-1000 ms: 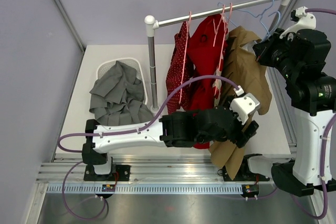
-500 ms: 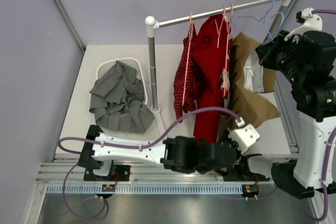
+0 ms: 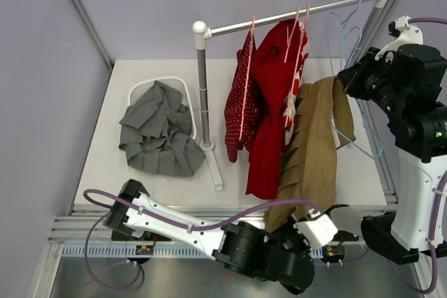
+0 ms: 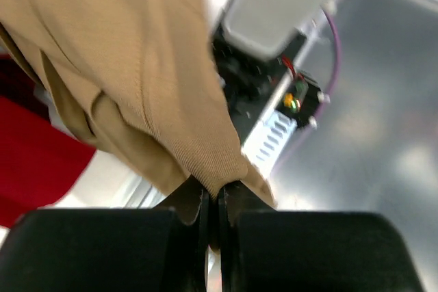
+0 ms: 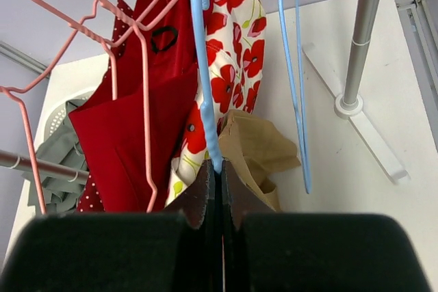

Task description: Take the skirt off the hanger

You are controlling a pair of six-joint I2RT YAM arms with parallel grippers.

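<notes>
The tan skirt point(image 3: 311, 151) is stretched in long folds from its hem, pinched in the closed left gripper point(image 4: 212, 200) low at the front, up to its bunched top beside the blue hanger point(image 5: 202, 66), whose wire is clamped in the closed right gripper point(image 5: 217, 174). A grey cloth point(image 3: 157, 134) is heaped in the basket point(image 3: 140, 92) at the left, and past the post point(image 3: 203, 88) red garments point(image 3: 269, 102) are hung on pink hangers point(image 3: 246, 78), touching the skirt's left side.

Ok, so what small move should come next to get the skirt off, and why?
Probably pull the left gripper a little toward the near edge. It is shut on the skirt hem, the right gripper pinches the blue hanger, and the skirt's top looks draped at that hanger, not yet free.
</notes>
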